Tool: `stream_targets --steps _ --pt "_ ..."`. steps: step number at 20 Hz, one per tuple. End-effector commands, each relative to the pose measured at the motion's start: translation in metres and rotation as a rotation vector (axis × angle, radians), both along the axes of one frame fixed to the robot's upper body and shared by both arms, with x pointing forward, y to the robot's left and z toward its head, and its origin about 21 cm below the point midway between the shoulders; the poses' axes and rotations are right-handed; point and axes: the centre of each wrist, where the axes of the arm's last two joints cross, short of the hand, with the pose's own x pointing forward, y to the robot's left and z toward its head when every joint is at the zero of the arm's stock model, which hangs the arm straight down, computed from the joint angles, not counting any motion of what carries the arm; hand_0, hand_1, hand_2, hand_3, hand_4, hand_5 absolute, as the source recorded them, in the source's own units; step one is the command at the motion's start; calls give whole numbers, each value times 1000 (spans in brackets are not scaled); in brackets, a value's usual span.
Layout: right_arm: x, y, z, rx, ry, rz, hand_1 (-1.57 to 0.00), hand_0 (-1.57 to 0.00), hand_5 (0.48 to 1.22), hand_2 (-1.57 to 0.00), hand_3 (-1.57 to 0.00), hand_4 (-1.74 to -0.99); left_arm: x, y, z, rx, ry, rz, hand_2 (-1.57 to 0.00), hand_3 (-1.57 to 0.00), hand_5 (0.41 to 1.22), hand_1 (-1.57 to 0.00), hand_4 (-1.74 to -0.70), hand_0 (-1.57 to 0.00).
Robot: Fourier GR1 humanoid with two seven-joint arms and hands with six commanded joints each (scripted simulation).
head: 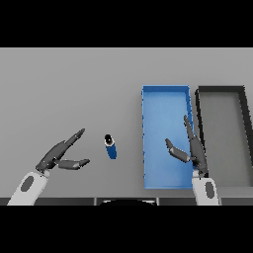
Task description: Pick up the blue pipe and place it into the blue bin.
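- The blue pipe (111,147) lay on the worktop (74,89), left of the blue bin (165,94).
- The left hand (60,154), fingers spread, sat left of the pipe.
- The right hand (190,148), spread, hovered over the bin's right edge.

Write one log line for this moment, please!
blue pipe: on table, untouched | blue bin: empty | left hand: open | right hand: open over bin

Matt grey table (69,89); smooth blue bin (165,90), pipe (111,147)

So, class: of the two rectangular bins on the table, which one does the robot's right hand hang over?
The blue rectangular bin, left of the dark grey rectangular bin; the right hand shows over its near right corner.
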Motion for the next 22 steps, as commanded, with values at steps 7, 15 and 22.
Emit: stream_targets --steps 7,15,22 --pt "-1 6 -2 22 8 -2 1 1 627 1 1 -1218 -3 -47 -20 -9 32 -83 1 1 452 1 -1147 1" --pt "-5 -1 -1 25 8 -11 1 1 634 1 1 -1211 16 -94 -42 -59 21 -97 1 1 456 1 -1120 1" --pt "-8 -3 -1 -3 -17 -9 1 1 649 1 1 -1205 26 -118 -51 -58 17 -116 1 1 441 1 -1090 1"
